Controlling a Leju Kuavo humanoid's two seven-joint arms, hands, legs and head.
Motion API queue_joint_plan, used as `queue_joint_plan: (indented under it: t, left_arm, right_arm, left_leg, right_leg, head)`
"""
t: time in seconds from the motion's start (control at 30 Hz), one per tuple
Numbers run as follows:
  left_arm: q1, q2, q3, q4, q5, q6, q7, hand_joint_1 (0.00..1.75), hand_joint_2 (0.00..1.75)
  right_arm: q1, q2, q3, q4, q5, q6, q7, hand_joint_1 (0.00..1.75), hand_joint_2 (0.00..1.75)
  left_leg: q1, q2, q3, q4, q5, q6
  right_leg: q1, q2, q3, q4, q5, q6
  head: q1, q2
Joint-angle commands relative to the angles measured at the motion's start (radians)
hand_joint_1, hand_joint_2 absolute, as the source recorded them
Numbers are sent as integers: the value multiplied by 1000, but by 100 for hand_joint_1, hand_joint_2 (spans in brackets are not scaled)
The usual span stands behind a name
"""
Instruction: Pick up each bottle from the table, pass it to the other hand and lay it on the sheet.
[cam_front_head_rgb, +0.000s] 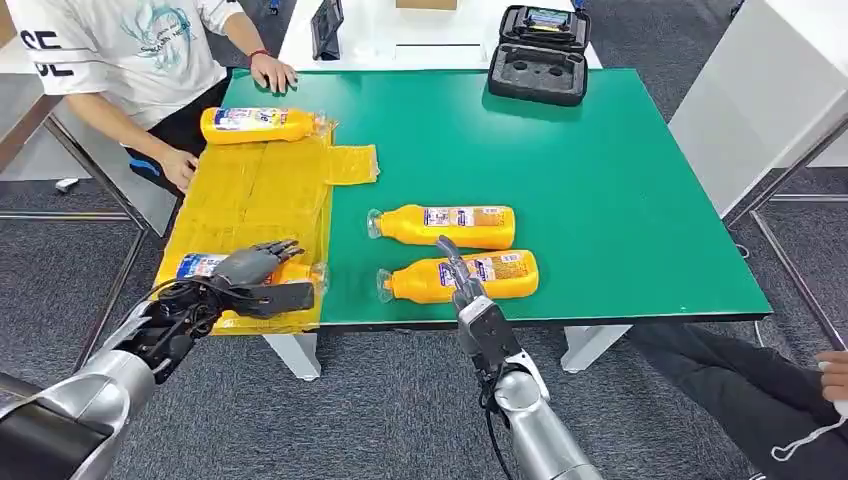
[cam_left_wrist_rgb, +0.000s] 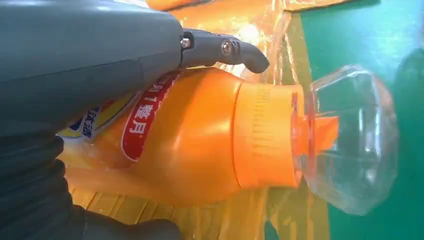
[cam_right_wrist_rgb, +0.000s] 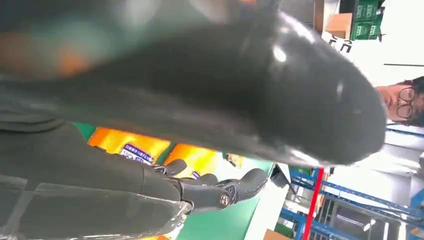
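Green matting covers the broad worktop (cam_front_head_rgb: 600, 180), which stands on white legs over grey carpet. Along its left edge lies a crinkled yellow plastic sheet (cam_front_head_rgb: 250, 190), reaching from the near corner toward the far side. At the far edge rests an open black moulded case (cam_front_head_rgb: 540, 55), and beyond it a white table (cam_front_head_rgb: 400, 30) carries a dark tablet (cam_front_head_rgb: 326, 28). A person in a white printed shirt (cam_front_head_rgb: 130, 50) leans at the far left corner, one hand (cam_front_head_rgb: 272, 72) flat on the green surface, the other (cam_front_head_rgb: 180, 165) at the sheet's edge. Another person's dark trouser leg (cam_front_head_rgb: 740, 385) shows at the near right.

Four orange plastic bottles with clear caps all lie on their sides. One far bottle (cam_front_head_rgb: 262, 124) rests on the sheet's far end. A middle bottle (cam_front_head_rgb: 445, 226) and a near bottle (cam_front_head_rgb: 462, 277) lie side by side on bare green, caps pointing left. The fourth, a sheet-corner bottle (cam_left_wrist_rgb: 200, 140), lies on the sheet's near end under the left hand (cam_front_head_rgb: 255, 278), whose fingers (cam_left_wrist_rgb: 225, 50) are open over its body; the thumb passes over its shoulder close to the cap.

The right hand (cam_front_head_rgb: 458, 272) hovers over the near bottle with its fingers (cam_right_wrist_rgb: 220, 192) loosely curled and parted, holding nothing.
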Motion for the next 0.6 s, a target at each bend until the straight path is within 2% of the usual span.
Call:
queue_joint_plan:
  t: [0.03, 0.13, 0.17, 0.3, 0.43, 0.47, 0.5, 0.57, 0.6]
  left_arm:
    - [-36, 30, 34, -11, 71, -69, -86, 0, 175]
    - [-36, 33, 27, -16, 73, -83, -96, 0, 175]
    - [-38, 37, 26, -18, 75, -89, -100, 0, 0]
    - [-35, 50, 4, -33, 77, -106, -106, 0, 0]
    - [-22, 44, 12, -46, 93, -58, -107, 0, 0]
    - [-8, 34, 47, -60, 127, 9, -116, 0, 0]
    - [-5, 30, 48, -58, 129, 11, -115, 0, 0]
    - [20, 14, 73, -85, 130, 208, -145, 0, 0]
    - [21, 7, 73, -83, 129, 212, -142, 0, 0]
  right_arm:
    - [-24, -3, -31, 66, 0, -22, 28, 0, 0]
    - [-23, -3, -33, 64, 0, -22, 28, 0, 0]
    - [-23, -3, -34, 64, -1, -24, 29, 0, 0]
    - [-21, 1, -43, 62, 1, -33, 43, 0, 0]
    - [-2, 1, -51, 52, 1, -39, 55, 0, 0]
    - [0, 2, -52, 52, 2, -38, 56, 0, 0]
    - [2, 3, -52, 51, 2, -38, 56, 0, 0]
    - [8, 3, -49, 41, 6, -33, 55, 0, 0]
    - [8, 4, -49, 40, 6, -33, 55, 0, 0]
  left_leg:
    - [1, 1, 2, 0, -1, -1]
    - [1, 1, 2, 0, -1, -1]
    - [2, 1, 4, 0, -2, -2]
    - [2, 1, 3, 0, -2, -2]
    - [1, 0, 3, 0, -1, -2]
    - [1, 0, 2, 0, -1, -1]
    - [1, 0, 4, -1, -2, -2]
    - [1, 0, 2, 0, -1, -1]
    - [1, 0, 4, -1, -2, -2]
  right_leg:
    - [1, 1, 2, 0, 0, -1]
    - [1, 0, 2, -1, -1, -1]
    - [2, 0, 4, -1, -1, -2]
    - [2, 1, 3, -1, -1, -1]
    - [1, 0, 3, -1, -1, -1]
    - [1, 0, 2, -1, -1, -1]
    - [2, -1, 5, -1, -2, -2]
    - [1, 0, 2, -1, -1, -1]
    - [1, 0, 4, -1, -1, -1]
  head:
    - [0, 0]
    - [0, 0]
    - [0, 0]
    - [0, 0]
    - [0, 0]
    - [0, 0]
    - [0, 0]
    - [0, 0]
    - [0, 0]
